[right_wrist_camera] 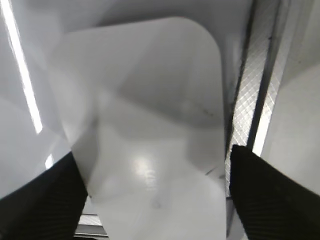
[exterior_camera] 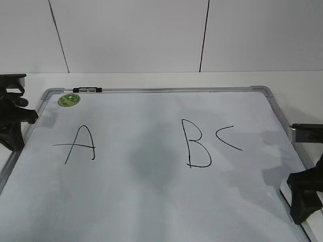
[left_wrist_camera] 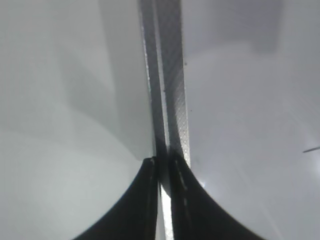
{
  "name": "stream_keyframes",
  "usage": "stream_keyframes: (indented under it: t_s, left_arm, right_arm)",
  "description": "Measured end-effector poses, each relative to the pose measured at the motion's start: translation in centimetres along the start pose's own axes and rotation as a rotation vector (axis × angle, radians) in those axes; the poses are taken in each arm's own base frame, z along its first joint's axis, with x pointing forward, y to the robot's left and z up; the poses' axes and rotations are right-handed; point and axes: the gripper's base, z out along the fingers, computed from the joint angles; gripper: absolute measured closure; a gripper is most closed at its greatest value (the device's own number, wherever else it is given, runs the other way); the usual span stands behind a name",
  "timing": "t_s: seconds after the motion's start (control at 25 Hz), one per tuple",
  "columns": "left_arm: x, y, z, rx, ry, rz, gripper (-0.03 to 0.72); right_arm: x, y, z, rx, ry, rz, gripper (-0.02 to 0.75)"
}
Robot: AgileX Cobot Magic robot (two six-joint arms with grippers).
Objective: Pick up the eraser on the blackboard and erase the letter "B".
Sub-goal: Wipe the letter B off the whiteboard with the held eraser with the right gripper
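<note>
Here the right pincer [right_wrist_camera: 155,200] is wide open, one finger on each side of the eraser [right_wrist_camera: 150,125] at the board's [exterior_camera: 151,201] right edge. The left pincer [left_wrist_camera: 162,167] is shut, holding nothing. The B [exterior_camera: 197,143] sits between A [exterior_camera: 78,143] and C [exterior_camera: 228,138].

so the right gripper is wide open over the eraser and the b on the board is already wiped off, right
Not quite. The letter "B" is not wiped off: the exterior view shows it whole on the blackboard, between the A and the C. The rest holds: the right wrist view shows the right gripper wide open with the eraser between its fingers.
</note>
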Motion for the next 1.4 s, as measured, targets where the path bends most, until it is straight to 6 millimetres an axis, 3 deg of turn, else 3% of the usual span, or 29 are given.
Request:
stream_keyframes:
  t_s: [0.16,0.4,1.4]
  left_arm:
    - [0.0,0.0,0.0,0.0,0.0,0.0,0.669]
    - [0.0,0.0,0.0,0.0,0.0,0.0,0.669]
    - [-0.03,0.0,0.0,0.0,-0.003,0.0,0.669]
  right_arm:
    - [-0.11,-0.14,0.33,0.014,0.014,-0.008,0.074]
    - [-0.17,-0.1,0.42,0.015,0.014,-0.009,0.153]
    - [-0.09,-0.16,0.38,0.022,0.039,-0.013,0.216]
